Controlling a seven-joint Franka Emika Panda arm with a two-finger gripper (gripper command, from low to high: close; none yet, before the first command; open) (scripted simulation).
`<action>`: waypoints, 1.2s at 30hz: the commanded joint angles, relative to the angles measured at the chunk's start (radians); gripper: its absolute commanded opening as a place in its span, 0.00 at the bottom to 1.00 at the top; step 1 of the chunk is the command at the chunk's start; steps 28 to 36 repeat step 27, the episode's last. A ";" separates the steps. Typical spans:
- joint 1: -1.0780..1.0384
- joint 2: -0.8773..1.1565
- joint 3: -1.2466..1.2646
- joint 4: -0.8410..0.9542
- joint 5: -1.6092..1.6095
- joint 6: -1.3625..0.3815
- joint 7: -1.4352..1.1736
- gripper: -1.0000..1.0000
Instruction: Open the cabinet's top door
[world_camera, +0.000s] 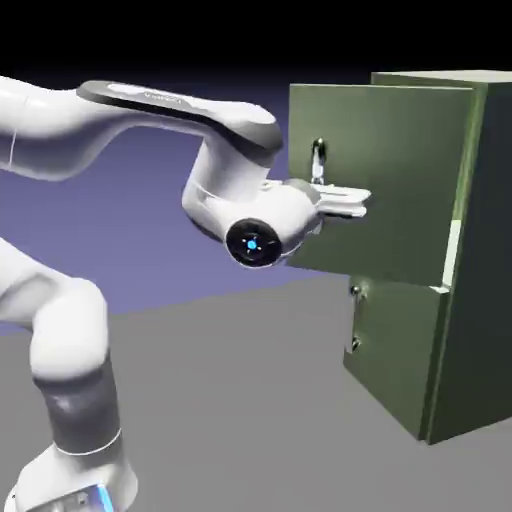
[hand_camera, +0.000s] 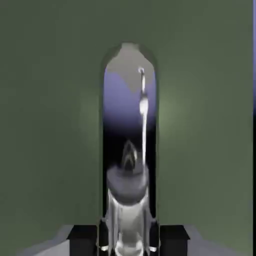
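Cabinet first: the tall boxy olive-green cabinet (world_camera: 470, 260) with darker green sides stands on the grey surface (world_camera: 250, 400) at the right of the exterior view. Its top door (world_camera: 385, 180), the larger flat olive-green panel, is swung out from the cabinet body toward the arm, so the hinge side sits at the cabinet's front right edge and the free edge hangs out to the left of it. You can see a pale strip of gap between the panel and the cabinet along the hinge side. The long silver bar handle (world_camera: 318, 160) pokes up just above the wrist. Below the top door, the shorter lower green door (world_camera: 385, 355) with its smaller handle looks flush with the cabinet. The white robot arm (world_camera: 130, 120) comes across from the left, and its end effector (world_camera: 345, 200) lies level against the face of the top door, right at the handle's lower part.

Hand view now: pretty much the whole frame is olive-green door panel (hand_camera: 55, 125). Running up the middle is the shiny silver handle (hand_camera: 129, 150), mirror-like, reflecting violet backdrop. The end effector (hand_camera: 129, 245) sits at the bottom edge with its dark fingertips (hand_camera: 83, 235) either side of the bar, open around the handle.
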 joint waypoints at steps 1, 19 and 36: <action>-0.002 0.014 -0.028 0.012 -0.036 -0.045 0.004 0.00; 0.086 0.477 -0.456 0.452 -0.371 -0.827 -0.079 0.00; 0.075 0.715 -0.534 0.662 -0.375 -1.116 -0.158 1.00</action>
